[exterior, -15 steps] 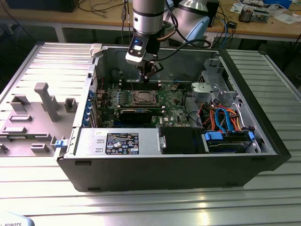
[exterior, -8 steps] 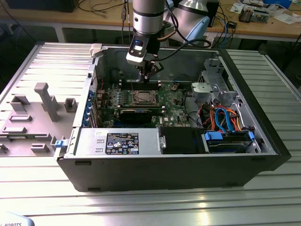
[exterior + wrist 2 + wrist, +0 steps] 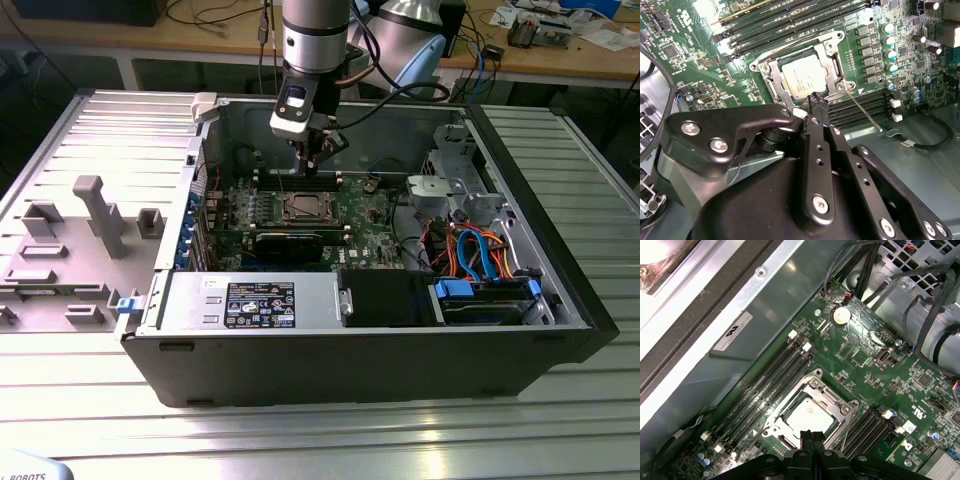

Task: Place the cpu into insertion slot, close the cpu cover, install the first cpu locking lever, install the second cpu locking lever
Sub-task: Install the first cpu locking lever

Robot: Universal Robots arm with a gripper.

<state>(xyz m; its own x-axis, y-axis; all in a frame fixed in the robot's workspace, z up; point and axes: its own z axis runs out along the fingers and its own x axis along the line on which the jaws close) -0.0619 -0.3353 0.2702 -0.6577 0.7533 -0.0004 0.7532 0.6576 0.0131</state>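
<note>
Carefully: your jaws are together, tips just beside the cpu cover (image 3: 771, 77).
The cpu (image 3: 804, 75) sits beneath it; you should probably press the loose-looking lever (image 3: 864, 112) down steadily, square-on.

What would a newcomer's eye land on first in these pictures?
In the exterior view, the arm reaching down into the open computer case draws the eye first. In the second wrist view the black claw, shut, sits at the edge of the silver cpu cover. The cover lies flat around the pale cpu on the green board.
</note>
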